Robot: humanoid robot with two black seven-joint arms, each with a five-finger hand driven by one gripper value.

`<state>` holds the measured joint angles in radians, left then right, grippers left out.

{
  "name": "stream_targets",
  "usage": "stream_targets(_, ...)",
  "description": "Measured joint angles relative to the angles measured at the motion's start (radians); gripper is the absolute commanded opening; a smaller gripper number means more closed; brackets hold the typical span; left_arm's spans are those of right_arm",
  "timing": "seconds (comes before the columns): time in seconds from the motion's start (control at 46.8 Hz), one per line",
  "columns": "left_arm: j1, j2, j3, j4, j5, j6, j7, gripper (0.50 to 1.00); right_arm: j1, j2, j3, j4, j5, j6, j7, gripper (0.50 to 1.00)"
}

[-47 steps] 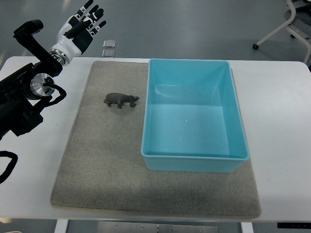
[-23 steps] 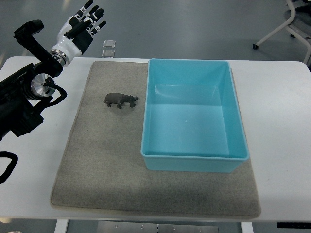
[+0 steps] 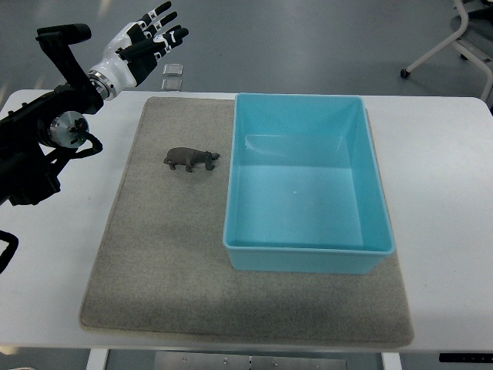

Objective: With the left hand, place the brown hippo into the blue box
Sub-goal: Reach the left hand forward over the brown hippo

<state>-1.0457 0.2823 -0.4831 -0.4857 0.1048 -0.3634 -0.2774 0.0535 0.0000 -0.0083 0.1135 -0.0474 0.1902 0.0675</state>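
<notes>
A small dark brown hippo stands on the grey felt mat, just left of the blue box. The box is open and holds nothing. My left hand is raised above the table's far left corner, well behind and left of the hippo. Its fingers are spread and hold nothing. The left arm comes in from the left edge. The right arm does not show.
The mat lies on a white table. Two small clear squares lie on the floor past the far edge. An office chair base stands at the far right.
My left hand has swung to the right and a little farther back, still open. The hippo and box have not moved.
</notes>
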Motion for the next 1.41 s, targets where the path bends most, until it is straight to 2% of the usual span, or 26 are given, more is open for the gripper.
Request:
stream_targets(0.406, -0.047, 0.08, 0.138, -0.176, 0.313, 0.009, 0.001, 0.996, 0.0, 0.0, 0.0, 0.0, 0.0, 0.0, 0.0, 0.936)
stream_targets(0.684, -0.105, 0.14, 0.261, -0.249, 0.479, 0.011, 0.001, 0.996, 0.0, 0.0, 0.0, 0.0, 0.0, 0.0, 0.0, 0.936)
stream_targets(1.111, -0.148, 0.19, 0.322, -0.325, 0.876, 0.009, 0.0, 0.994, 0.0, 0.0, 0.0, 0.0, 0.0, 0.0, 0.0, 0.936)
stream_targets(1.411, -0.16, 0.19, 0.386, -0.33, 1.108, 0.016, -0.002, 0.994, 0.0, 0.0, 0.0, 0.0, 0.0, 0.0, 0.0, 0.936)
